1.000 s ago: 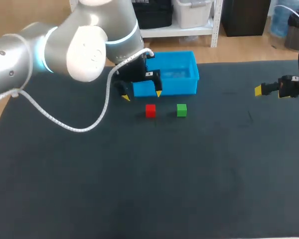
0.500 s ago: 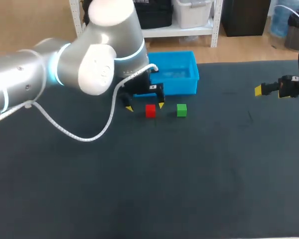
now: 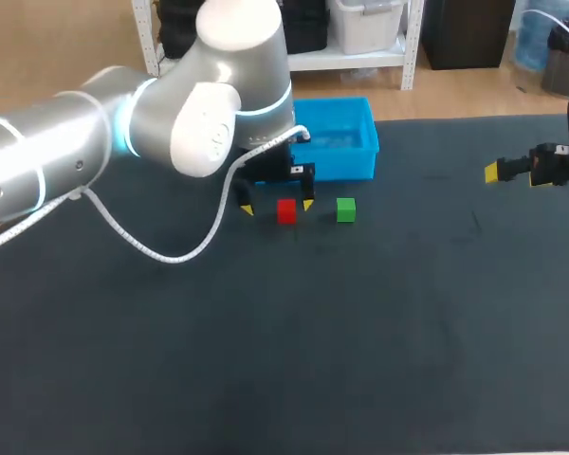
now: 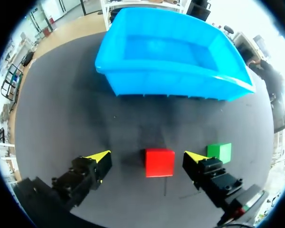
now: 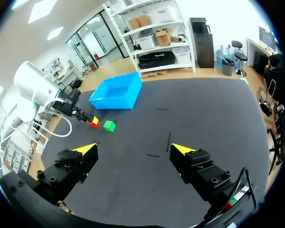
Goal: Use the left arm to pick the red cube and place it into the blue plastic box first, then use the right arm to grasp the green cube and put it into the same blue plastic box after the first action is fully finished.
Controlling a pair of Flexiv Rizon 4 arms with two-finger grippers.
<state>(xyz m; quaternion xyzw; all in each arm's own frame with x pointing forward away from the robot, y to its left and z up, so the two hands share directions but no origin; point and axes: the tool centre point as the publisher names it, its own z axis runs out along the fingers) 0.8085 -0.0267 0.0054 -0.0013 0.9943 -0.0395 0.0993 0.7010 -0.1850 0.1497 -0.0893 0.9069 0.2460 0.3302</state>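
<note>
The red cube sits on the dark table mat, just in front of the blue plastic box. My left gripper is open and low over the mat, its yellow fingertips on either side of the red cube without touching it. The green cube rests just to the right of the red one, beside the left gripper's right finger. My right gripper hangs open and empty at the table's right edge, far from both cubes. The box looks empty.
A white cable loops from my left arm down over the mat to the left of the cubes. The dark mat stretches wide in front of the cubes and to their right.
My left gripper has come forward and down from in front of the box, so that its open fingers now straddle the red cube. The right arm has kept still.
</note>
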